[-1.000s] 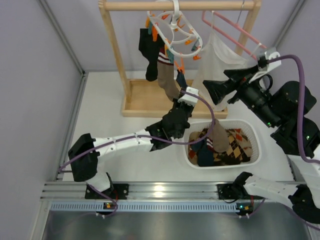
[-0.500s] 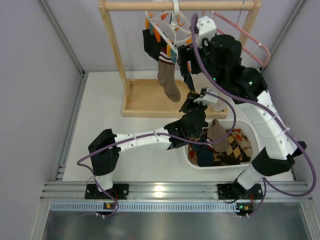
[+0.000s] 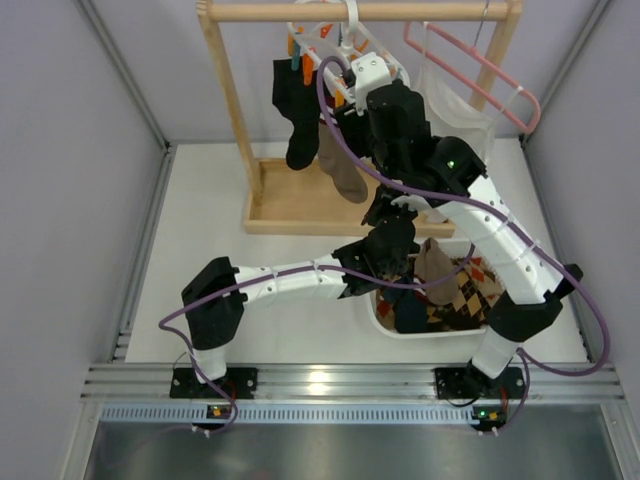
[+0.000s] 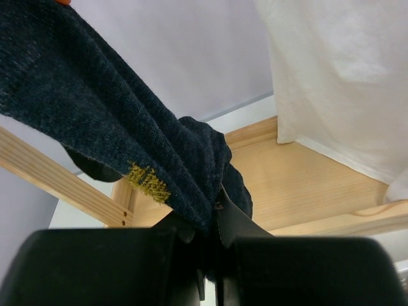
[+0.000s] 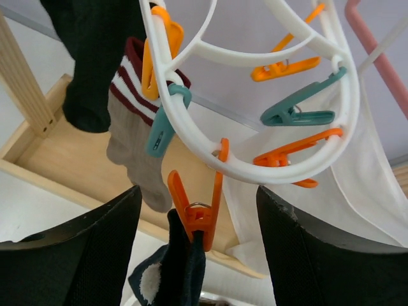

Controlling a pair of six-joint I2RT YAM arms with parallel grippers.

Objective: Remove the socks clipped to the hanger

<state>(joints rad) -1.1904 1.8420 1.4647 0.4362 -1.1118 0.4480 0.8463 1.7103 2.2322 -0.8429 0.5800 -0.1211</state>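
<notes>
The white ring hanger (image 3: 345, 45) hangs from the wooden rack's bar (image 3: 360, 11). A black sock (image 3: 295, 110) and a brown sock with a striped cuff (image 3: 345, 172) are clipped to it. In the right wrist view an orange clip (image 5: 199, 213) on the hanger (image 5: 255, 156) holds a navy sock (image 5: 182, 268). My right gripper (image 5: 197, 189) is open, with one finger on each side of that clip; it also shows in the top view (image 3: 352, 118). My left gripper (image 4: 213, 215) is shut on the navy sock's lower end (image 4: 127, 121), below the hanger (image 3: 385, 208).
A white basket (image 3: 500, 255) holds argyle and dark socks by the left gripper. A white mesh bag (image 3: 450, 95) hangs from a pink hanger (image 3: 480, 65) at the right. The rack's wooden base (image 3: 290, 205) lies under the socks. Walls close in both sides.
My right arm has swung from the far right up to the hanger and now brackets the orange clip. My left gripper has shifted slightly right, still holding the navy sock.
</notes>
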